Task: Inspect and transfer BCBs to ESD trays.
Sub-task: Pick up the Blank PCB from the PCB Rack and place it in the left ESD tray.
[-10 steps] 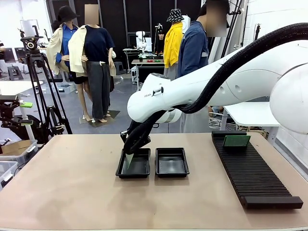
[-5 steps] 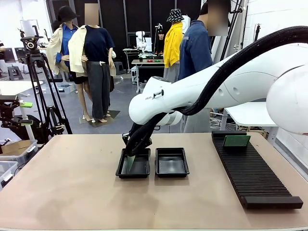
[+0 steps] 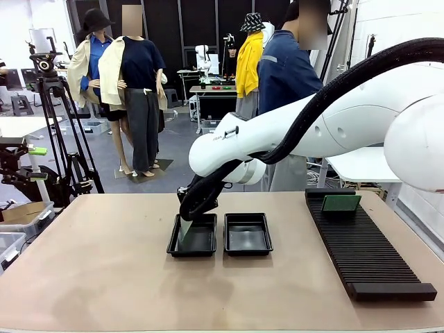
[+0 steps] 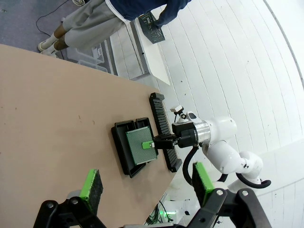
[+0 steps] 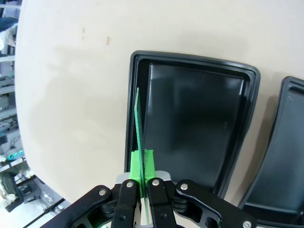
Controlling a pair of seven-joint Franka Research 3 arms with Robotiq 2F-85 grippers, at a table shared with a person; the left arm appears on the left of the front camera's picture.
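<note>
A green BCB point(image 3: 184, 232) hangs tilted, its lower end inside the left ESD tray point(image 3: 205, 240), with my right gripper point(image 3: 187, 216) shut on its upper edge. In the right wrist view the BCB point(image 5: 137, 123) is edge-on above the tray point(image 5: 194, 118) near its left rim, pinched by the right gripper point(image 5: 142, 164); whether it touches the floor I cannot tell. The second ESD tray point(image 3: 248, 236) lies beside it. My left gripper point(image 4: 147, 185) is open high above the table, looking down on the BCB point(image 4: 139, 145) and the trays point(image 4: 118, 137).
A long black ribbed rack point(image 3: 364, 246) lies at the table's right, with another green board point(image 3: 340, 203) standing at its far end. A person point(image 3: 284, 76) stands behind the far edge. The right arm's white body point(image 3: 291, 132) spans the table's middle.
The right gripper with the BCB dipped slightly over the left tray, then came back up a little. The person behind has shifted.
</note>
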